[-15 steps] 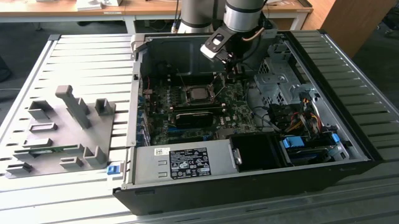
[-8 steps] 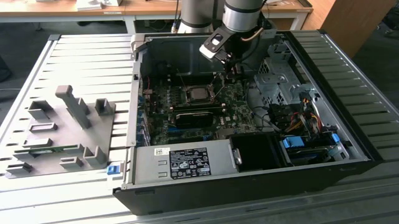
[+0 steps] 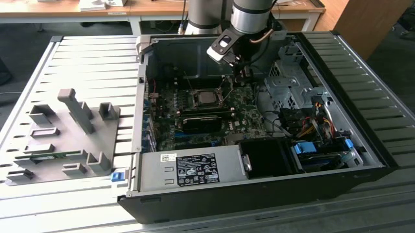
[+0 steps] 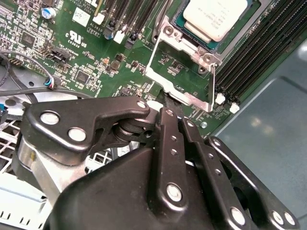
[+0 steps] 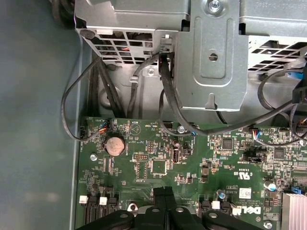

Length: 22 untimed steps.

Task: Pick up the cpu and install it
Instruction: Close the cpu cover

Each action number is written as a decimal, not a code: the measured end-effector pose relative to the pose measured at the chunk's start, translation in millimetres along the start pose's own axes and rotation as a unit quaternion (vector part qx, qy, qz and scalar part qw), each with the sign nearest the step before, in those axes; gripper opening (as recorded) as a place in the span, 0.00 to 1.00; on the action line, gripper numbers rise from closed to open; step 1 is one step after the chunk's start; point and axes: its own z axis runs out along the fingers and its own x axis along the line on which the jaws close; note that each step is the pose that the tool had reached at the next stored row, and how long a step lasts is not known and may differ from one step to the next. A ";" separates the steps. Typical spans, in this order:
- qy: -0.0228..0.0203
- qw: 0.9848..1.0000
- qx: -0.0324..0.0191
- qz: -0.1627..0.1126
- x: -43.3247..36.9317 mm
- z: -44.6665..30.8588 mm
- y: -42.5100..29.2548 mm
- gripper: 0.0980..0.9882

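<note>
The cpu (image 4: pixel 216 17) is a small flat square with a pale silver-grey metal top. It lies in the motherboard socket (image 3: pixel 207 98) inside the open computer case (image 3: pixel 363 121) on the slatted table (image 3: pixel 84 63). The socket's hinged metal frame (image 4: pixel 180 91) is swung open beside it. The black end effector (image 5: pixel 165 192) hangs just over the green motherboard (image 5: pixel 192 163), its fingers pressed together and gripping nothing, with its tip close to that open frame.
</note>
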 end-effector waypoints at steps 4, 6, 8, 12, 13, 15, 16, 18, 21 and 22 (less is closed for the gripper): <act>0.000 1.000 0.000 0.000 0.0 0.3 -1.0 0.01; 0.000 1.000 0.000 0.000 0.0 0.4 -1.5 0.01; 0.000 1.000 0.000 0.000 0.1 0.6 -2.0 0.01; 0.000 1.000 0.000 0.000 0.1 0.7 -3.2 0.01; 0.000 1.000 0.000 0.000 0.1 0.8 -3.5 0.01; 0.000 1.000 0.000 0.000 0.1 0.8 -4.0 0.01; 0.000 1.000 0.000 0.000 0.1 0.8 -4.1 0.01; 0.000 1.000 0.000 0.000 0.1 0.9 -4.5 0.01; 0.000 1.000 0.000 0.000 0.1 1.0 -5.2 0.01; 0.000 1.000 0.000 0.000 0.1 1.0 -5.4 0.01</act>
